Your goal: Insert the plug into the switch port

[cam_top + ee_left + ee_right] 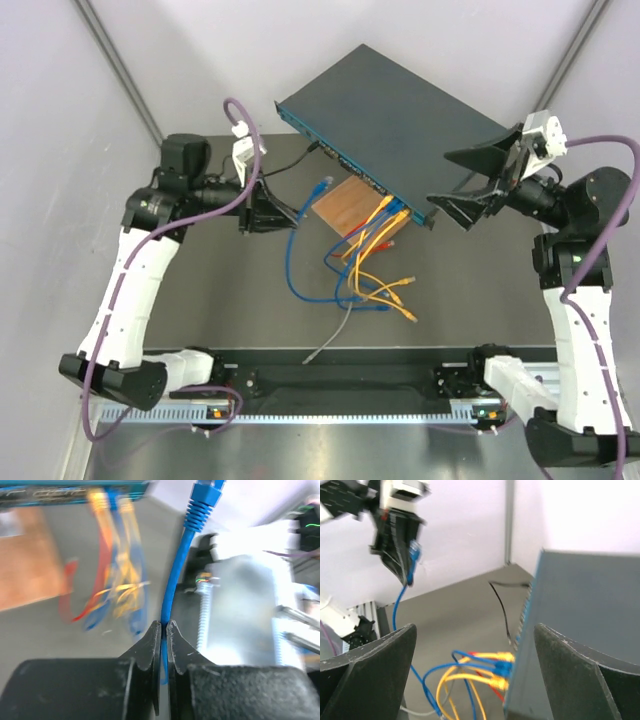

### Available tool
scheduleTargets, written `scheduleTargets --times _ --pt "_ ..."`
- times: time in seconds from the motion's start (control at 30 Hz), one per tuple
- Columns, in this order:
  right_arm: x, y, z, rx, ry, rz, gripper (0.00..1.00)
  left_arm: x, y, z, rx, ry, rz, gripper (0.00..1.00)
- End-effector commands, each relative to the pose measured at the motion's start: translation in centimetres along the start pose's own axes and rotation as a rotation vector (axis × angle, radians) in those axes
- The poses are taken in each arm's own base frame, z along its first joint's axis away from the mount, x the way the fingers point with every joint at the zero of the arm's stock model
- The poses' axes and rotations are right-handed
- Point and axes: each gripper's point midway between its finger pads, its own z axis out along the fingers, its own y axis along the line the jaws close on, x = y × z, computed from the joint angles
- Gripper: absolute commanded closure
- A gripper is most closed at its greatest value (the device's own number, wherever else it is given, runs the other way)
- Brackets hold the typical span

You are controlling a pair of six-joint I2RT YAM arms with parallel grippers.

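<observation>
One plug (pixel 202 502) hangs clear of switch (pixel 390 115) edge.

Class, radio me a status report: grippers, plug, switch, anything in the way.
Left gripper shut on blue cable behind the plug. Right gripper open, straddling one end of the switch. Plug not inserted. Plugged yellow and blue cables crowd the ports.

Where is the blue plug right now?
In the top view, the blue plug pokes out beyond the left end effector, which pinches its cable, just left of the wooden board and not yet in the switch.
</observation>
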Motion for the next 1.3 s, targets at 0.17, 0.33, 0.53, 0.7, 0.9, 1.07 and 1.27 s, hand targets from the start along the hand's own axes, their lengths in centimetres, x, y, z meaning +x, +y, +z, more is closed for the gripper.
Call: scheduleTargets --times 0.17,0.33,0.53,0.7,0.9,1.07,1.27 --pt "-3.1 5.9 2.4 -0.182 -0.076 -0.126 0.06 -1.9 -7.7 3.7 0.410 -0.027 -0.144 1.00" --pt "-2.1 7.8 3.5 -0.232 -0.055 -0.068 0.07 -1.4 -9.2 5.8 0.516 0.036 -0.209 1.00" --pt "-0.8 9.1 4.2 -0.283 -0.027 0.024 0.11 -1.7 -11.0 8.0 0.629 0.069 -0.211 1.00" --pt "-0.3 9.8 4.5 -0.310 -0.022 0.097 0.21 -2.0 -11.6 9.3 0.681 0.082 -0.224 1.00" --pt "0.9 9.7 4.9 -0.305 0.004 0.137 0.63 -2.6 -11.5 10.2 0.704 0.078 -0.268 1.00" --pt "1.8 9.4 4.8 -0.277 0.021 0.181 1.00 -2.7 -11.3 10.7 0.701 0.073 -0.277 1.00" --pt "3.3 6.7 5.1 -0.121 0.035 0.339 1.00 -3.0 -8.1 12.2 0.439 0.025 -0.296 0.69"
